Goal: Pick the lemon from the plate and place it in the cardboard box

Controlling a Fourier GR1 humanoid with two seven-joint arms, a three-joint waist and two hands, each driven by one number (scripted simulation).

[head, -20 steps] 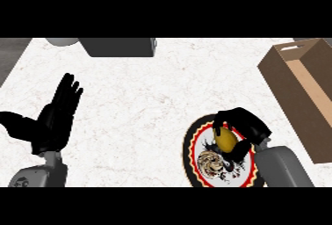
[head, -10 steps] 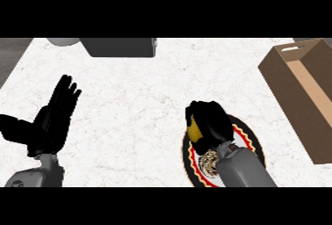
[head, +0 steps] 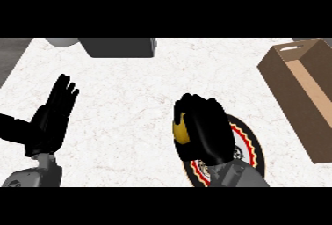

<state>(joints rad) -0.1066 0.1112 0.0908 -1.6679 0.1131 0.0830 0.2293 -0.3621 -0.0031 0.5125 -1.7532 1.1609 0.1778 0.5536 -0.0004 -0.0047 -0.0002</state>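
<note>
- Lemon [head: 181, 128]: held in the right hand [head: 204, 129], over the plate's left rim, toward the counter's near edge
- Handling, judged: light, rigid, rounded, waxy skin likely to slip; best wrapped around its middle
- Right hand: fingers curled round the lemon
- Plate [head: 250, 143]: mostly hidden by the hand
- Cardboard box [head: 303, 94]: open, at the counter's right edge, well apart
- Left hand [head: 48, 118]: fingers straight, resting near the left edge

Right robot hand [head: 206, 129] fingers curled, closed around lemon [head: 182, 128]. Left robot hand [head: 50, 116] open, fingers up, resting at left.
</note>
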